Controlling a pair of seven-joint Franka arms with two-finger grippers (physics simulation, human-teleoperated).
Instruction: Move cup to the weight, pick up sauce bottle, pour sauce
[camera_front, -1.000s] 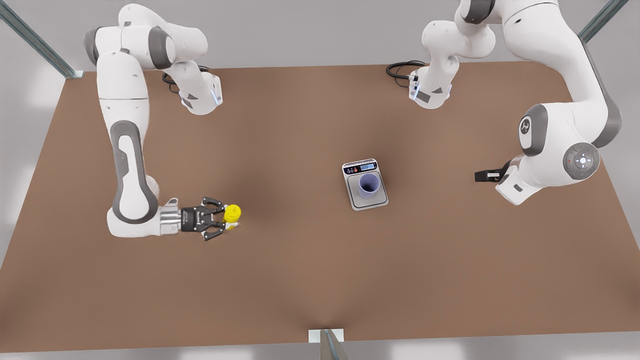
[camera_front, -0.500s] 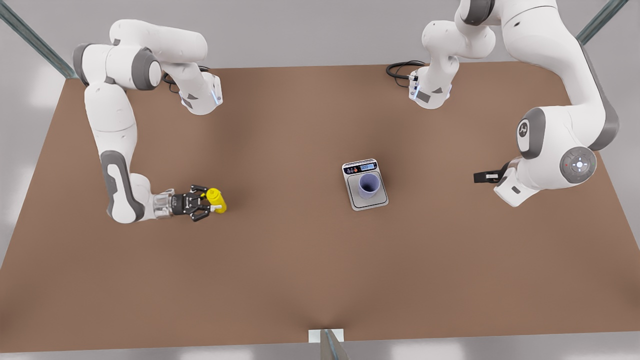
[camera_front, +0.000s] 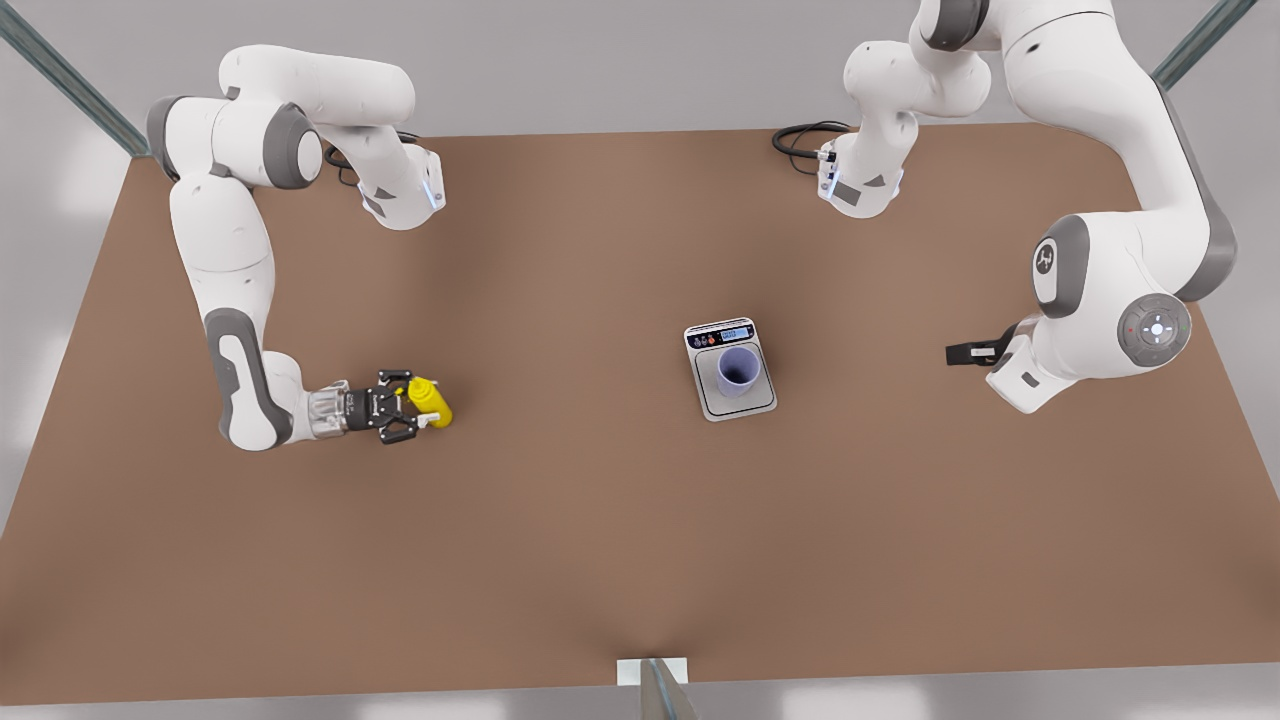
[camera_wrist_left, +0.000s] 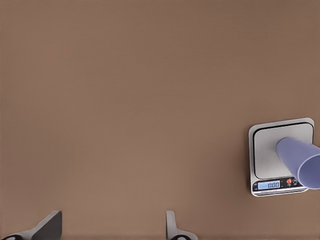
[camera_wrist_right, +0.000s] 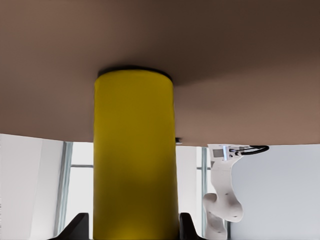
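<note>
On the front view's left, right gripper (camera_front: 418, 404) brackets the bottle (camera_front: 429, 399) without clearly clamping it, cup (camera_front: 737, 371) sits on scale (camera_front: 706, 400), left gripper (camera_front: 962, 352) waits spread wide.

Brown tabletop (camera_front: 600, 540), black coiled cable (camera_front: 800, 135) at its far edge, grey metal frame struts (camera_front: 60, 75) at corners
</note>
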